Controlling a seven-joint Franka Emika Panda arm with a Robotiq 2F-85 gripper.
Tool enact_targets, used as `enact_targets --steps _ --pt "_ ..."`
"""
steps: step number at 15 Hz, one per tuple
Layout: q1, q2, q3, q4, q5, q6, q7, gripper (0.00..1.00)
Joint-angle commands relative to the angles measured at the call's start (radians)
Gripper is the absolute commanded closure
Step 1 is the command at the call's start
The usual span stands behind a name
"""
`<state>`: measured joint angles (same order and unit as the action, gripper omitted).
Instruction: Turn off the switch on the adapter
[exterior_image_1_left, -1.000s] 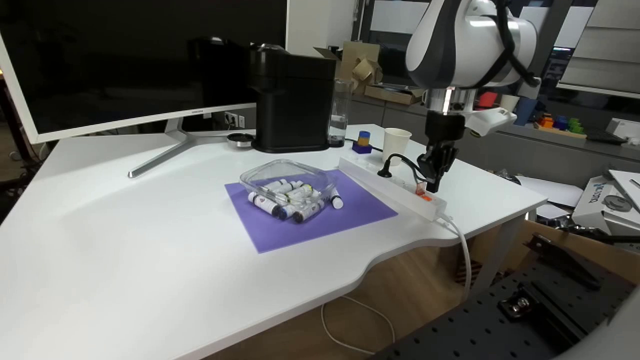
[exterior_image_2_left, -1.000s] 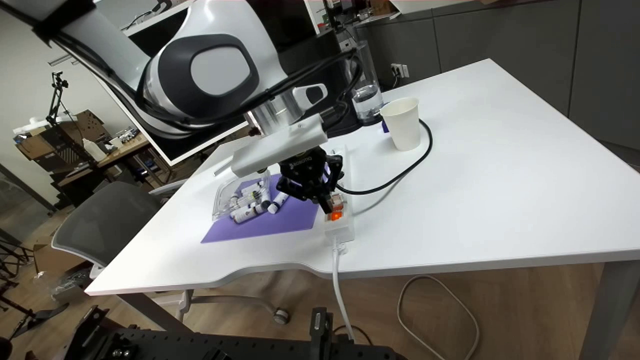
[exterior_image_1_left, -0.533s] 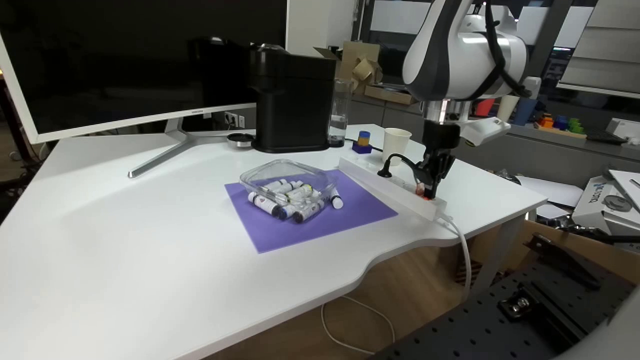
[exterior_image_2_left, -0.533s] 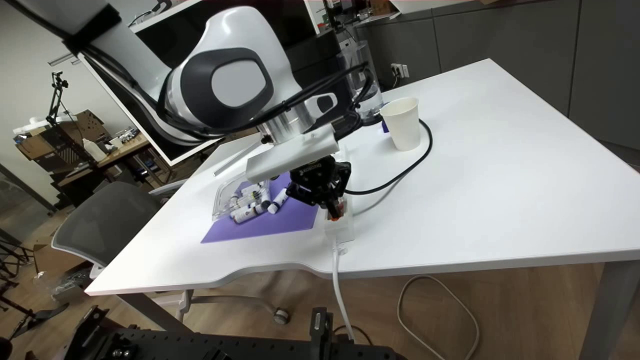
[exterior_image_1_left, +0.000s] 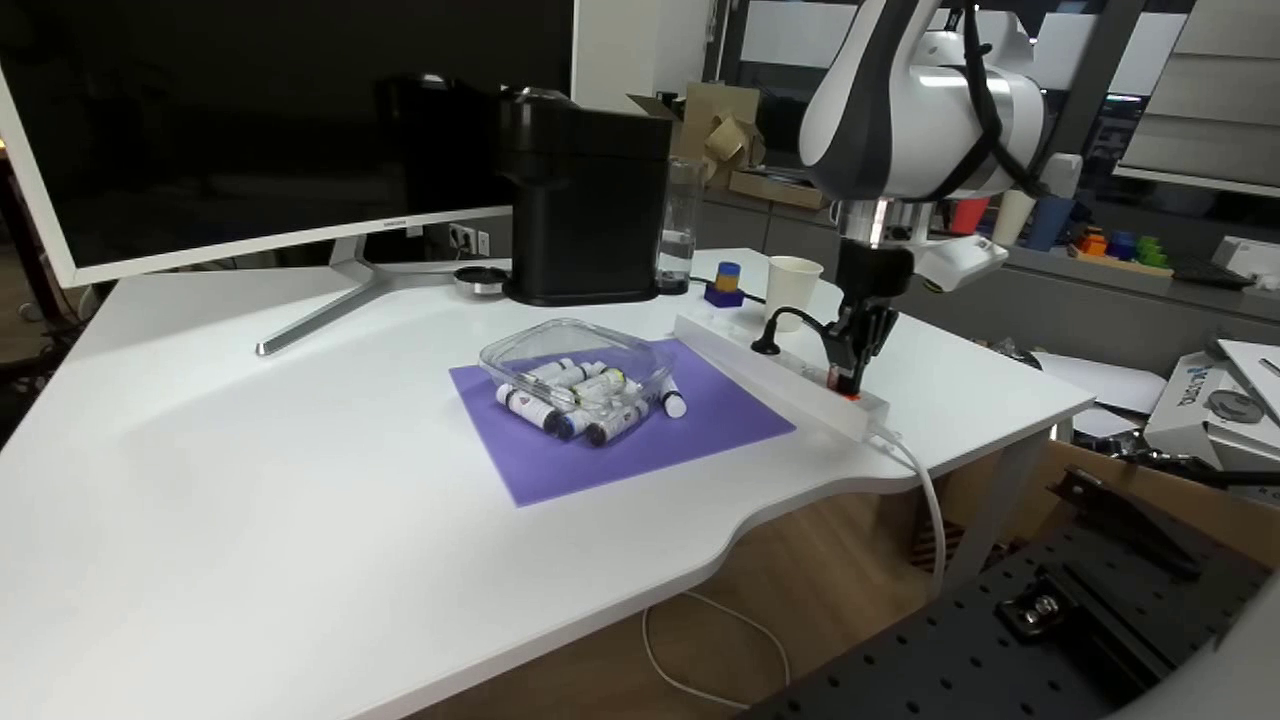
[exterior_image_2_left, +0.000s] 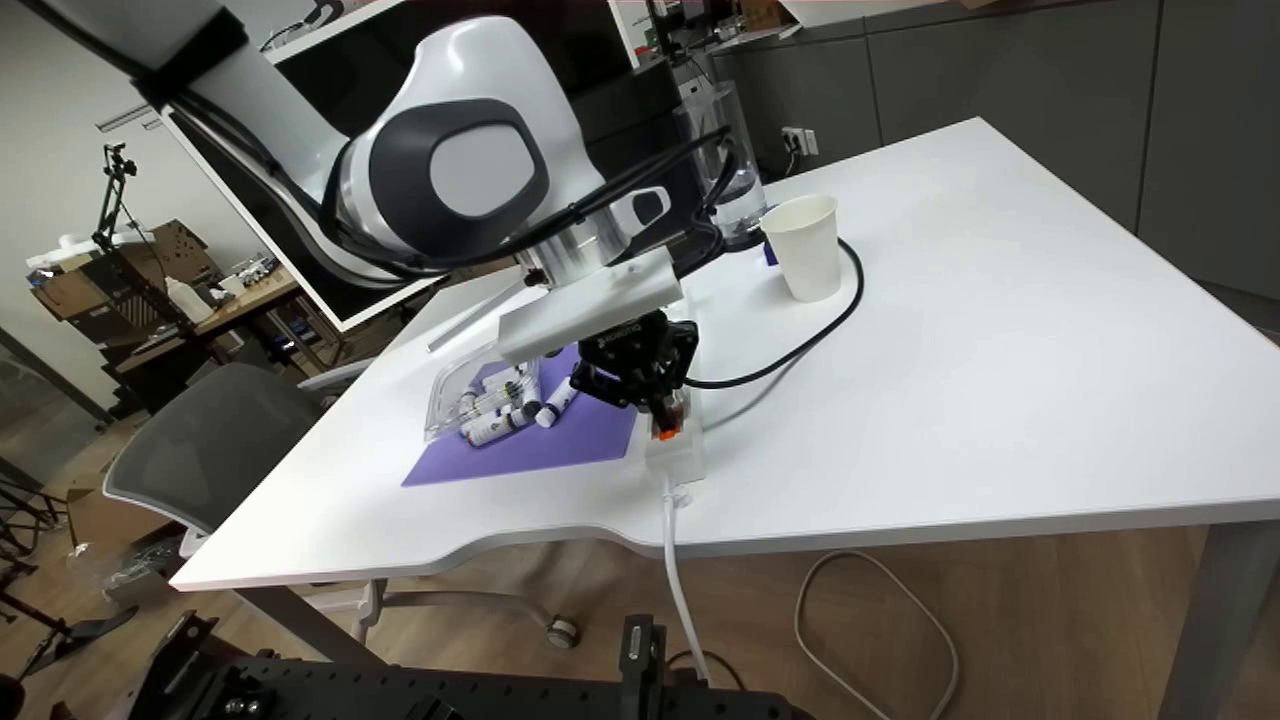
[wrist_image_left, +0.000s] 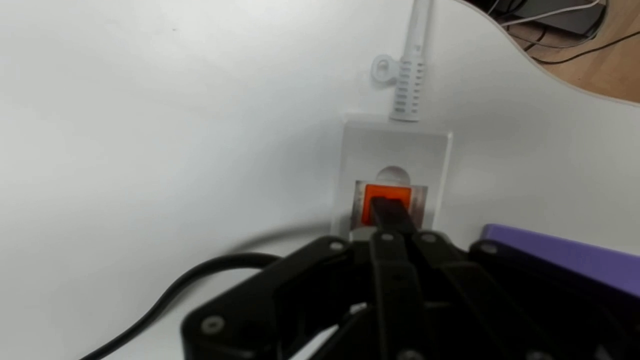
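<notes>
Resting, apparently, with gripper (wrist_image_left: 391, 206) fingers together on the orange rocker switch (wrist_image_left: 386, 191), at the cable (wrist_image_left: 413, 62) end of the white power strip (wrist_image_left: 395, 145). Expect stiff plastic; press one edge, never pinch, minding likely slippage of the light-looking power strip.

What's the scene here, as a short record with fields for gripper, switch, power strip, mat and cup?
Gripper: shut, tips over the switch, apparently touching
Switch: orange, partly hidden by the gripper; on or off unclear
Power strip: white, black plug in it
Purple mat: white tubes and a clear container on top
Cup: white, upright, beside the power strip
</notes>
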<state>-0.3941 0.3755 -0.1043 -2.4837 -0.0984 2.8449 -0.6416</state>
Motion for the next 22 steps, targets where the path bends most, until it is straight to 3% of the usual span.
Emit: enact_targets --steps 1,5,9,13,16,22 --pt "-0.021 0.015 0.027 0.014 0.013 0.000 -0.021 1.00" --pt "0.005 0.042 0.010 0.000 0.008 0.049 0.032 1.00" --pt "0.093 0.072 -0.073 -0.019 -0.053 0.138 0.170 1.00" --pt "0.166 0.063 -0.130 -0.027 -0.107 0.113 0.276 1.00" --pt "0.144 -0.042 -0.093 -0.063 -0.089 0.032 0.241 1.00" --pt "0.186 -0.307 -0.096 -0.163 -0.153 -0.077 0.218 1.00"
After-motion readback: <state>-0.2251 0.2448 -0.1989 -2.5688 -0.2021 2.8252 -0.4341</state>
